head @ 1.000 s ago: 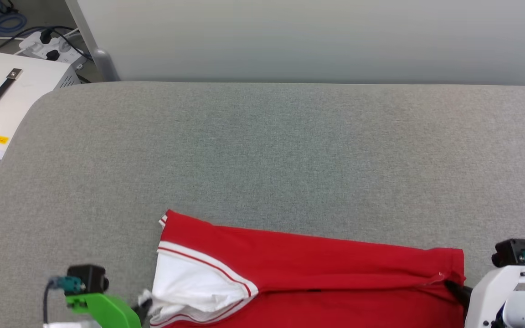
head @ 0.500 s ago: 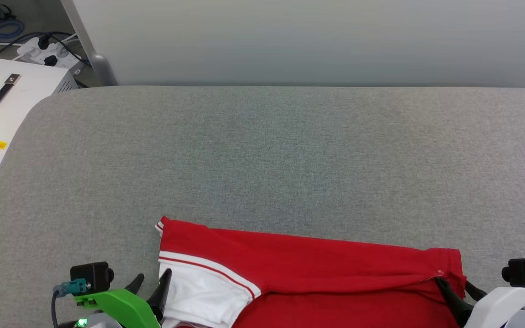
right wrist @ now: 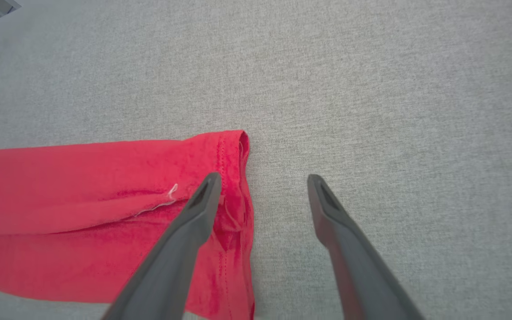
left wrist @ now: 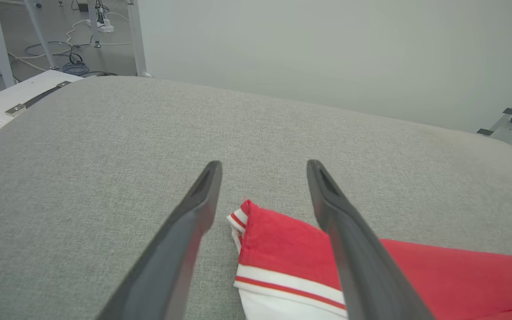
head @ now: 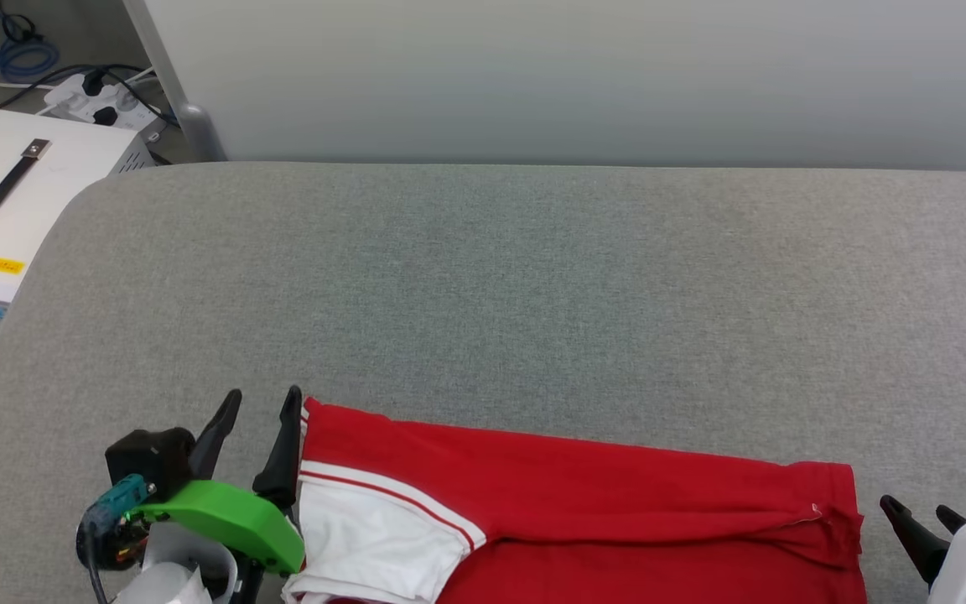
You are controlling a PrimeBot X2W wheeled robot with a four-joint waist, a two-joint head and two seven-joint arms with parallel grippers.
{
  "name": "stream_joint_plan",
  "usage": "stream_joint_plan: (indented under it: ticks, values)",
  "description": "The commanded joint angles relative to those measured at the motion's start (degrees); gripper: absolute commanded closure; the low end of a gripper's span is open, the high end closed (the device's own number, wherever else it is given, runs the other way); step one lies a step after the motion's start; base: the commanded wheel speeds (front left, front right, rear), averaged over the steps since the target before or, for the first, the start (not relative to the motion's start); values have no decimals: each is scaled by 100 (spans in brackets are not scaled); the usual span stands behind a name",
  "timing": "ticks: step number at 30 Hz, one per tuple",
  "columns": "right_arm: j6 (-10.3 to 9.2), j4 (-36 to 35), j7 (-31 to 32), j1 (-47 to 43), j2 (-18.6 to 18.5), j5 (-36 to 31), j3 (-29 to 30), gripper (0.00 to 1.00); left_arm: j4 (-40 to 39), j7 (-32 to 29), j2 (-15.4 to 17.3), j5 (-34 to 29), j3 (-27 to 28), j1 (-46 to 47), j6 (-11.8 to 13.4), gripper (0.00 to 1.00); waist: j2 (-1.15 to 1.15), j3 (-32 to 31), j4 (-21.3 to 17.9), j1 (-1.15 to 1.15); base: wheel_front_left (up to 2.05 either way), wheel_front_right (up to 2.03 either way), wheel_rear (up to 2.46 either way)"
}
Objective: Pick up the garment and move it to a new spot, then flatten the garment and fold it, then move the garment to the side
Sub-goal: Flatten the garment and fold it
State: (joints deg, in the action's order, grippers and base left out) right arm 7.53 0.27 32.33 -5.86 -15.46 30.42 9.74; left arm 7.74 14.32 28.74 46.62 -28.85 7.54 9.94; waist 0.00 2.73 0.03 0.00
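Observation:
The garment, a red shirt with a white red-striped panel at its left end, lies folded along the near edge of the grey table. My left gripper stands open just left of the garment's upper-left corner, holding nothing. In the left wrist view that striped corner lies below and between the open fingers. My right gripper is open beside the garment's right hem. In the right wrist view the red hem lies under the left finger, with bare table between the tips.
A white case with a black handle sits off the table's left side, with a power strip and cables on the floor behind it. A pale wall panel runs along the table's far edge.
Both grippers have opened and let go of the garment's ends. The left gripper rose beside the corner; the right one drew back off the hem. The garment lies flatter.

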Motion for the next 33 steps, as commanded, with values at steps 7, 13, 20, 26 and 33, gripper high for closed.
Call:
stream_joint_plan:
  ticks: [7,13,20,26,33]
  values:
    - [-4,14,478,217,89,-65,48,0,-514,65,-358,-961,453,196,-48,0,0,356,296,0,0,0,0]
    - [-4,310,658,330,184,29,-150,0,-662,67,-605,-1413,674,151,-218,0,0,588,440,0,0,0,0]
    - [-4,638,1282,146,339,176,-451,63,-711,67,-782,-1766,781,111,-284,0,0,686,520,0,0,0,0]
    - [-4,683,1186,327,295,221,-502,100,-558,67,-841,-2000,830,4,-258,0,0,524,440,0,0,0,0]
    - [-4,626,997,588,92,138,-289,100,-475,67,-776,-2126,844,-127,-152,0,0,265,288,0,0,0,0]
